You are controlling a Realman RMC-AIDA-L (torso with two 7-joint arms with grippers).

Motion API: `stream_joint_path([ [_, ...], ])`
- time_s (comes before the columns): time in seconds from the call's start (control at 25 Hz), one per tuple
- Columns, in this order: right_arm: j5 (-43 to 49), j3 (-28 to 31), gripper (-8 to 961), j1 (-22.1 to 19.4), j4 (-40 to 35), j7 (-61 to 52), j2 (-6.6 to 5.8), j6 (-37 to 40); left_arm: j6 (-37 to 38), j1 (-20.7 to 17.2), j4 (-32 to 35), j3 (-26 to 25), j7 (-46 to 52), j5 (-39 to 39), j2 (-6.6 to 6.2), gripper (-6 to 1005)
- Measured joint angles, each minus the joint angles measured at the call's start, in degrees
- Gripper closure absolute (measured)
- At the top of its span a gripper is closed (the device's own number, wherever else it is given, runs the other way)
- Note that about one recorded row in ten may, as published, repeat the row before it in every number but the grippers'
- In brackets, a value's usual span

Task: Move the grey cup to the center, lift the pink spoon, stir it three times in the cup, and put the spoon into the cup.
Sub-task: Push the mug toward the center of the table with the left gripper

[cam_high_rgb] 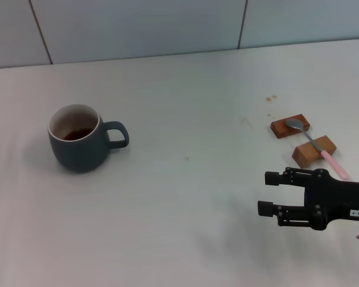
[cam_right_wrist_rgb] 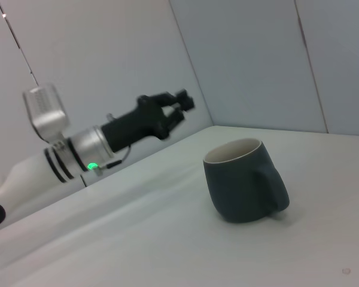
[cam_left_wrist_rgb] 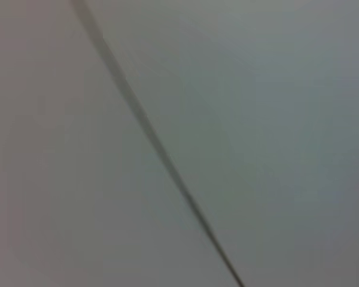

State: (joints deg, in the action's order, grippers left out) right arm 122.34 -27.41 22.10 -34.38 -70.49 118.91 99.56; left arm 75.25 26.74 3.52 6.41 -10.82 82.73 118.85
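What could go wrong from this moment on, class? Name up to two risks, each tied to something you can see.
1. The grey cup holds dark liquid and stands far to the left of the table; a jerky move to the center could slop it over.
2. The pink spoon only rests across two wooden blocks; the open right pincer, beside them, might knock it off. The left pincer hangs clear of the cup.
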Motion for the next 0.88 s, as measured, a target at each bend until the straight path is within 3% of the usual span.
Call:
stream_joint_path([
  [0.28,0.0,-0.1,196,0.2,0.0,0.0,0.0,0.0,-10.6,3.7,-6.4,-0.2,-23.5,-0.2,0.32,931],
  [0.88,0.3,-0.2,196,0.1,0.0,0.0,0.0,0.0,-16.1,5.4,-8.2,0.8,-26.5,3.4,0.32,997],
])
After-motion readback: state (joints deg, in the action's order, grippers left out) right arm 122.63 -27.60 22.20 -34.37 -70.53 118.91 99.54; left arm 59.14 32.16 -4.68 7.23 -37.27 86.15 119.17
